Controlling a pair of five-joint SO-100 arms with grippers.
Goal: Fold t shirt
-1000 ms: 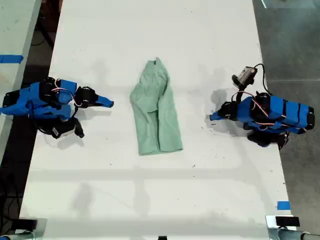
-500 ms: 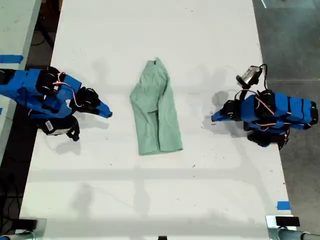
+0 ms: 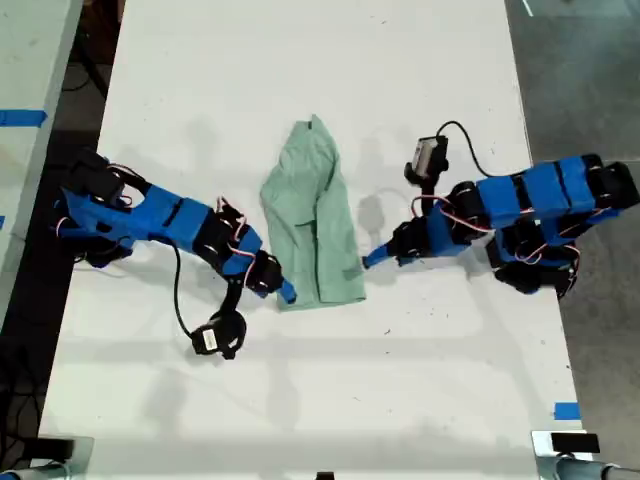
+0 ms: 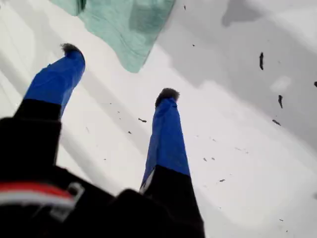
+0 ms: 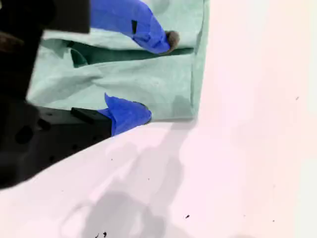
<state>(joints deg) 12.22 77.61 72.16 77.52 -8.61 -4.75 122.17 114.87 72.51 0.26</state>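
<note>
While lying flat on white table (image 3: pixel 300 60), small pale mint-green wrinkled cloth t shirt (image 3: pixel 312 225): light, limp, likely to bunch. Best pinched at hem corners. My first gripper (image 4: pixel 119 71) spread wide, just short of one corner; my second gripper (image 5: pixel 156 75) open over the other, nothing held.

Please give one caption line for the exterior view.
Two blue arms reach toward the t shirt on the white table.

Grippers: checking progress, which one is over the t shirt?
My second gripper, open over the t shirt's corner; my first gripper is over bare table.
</note>
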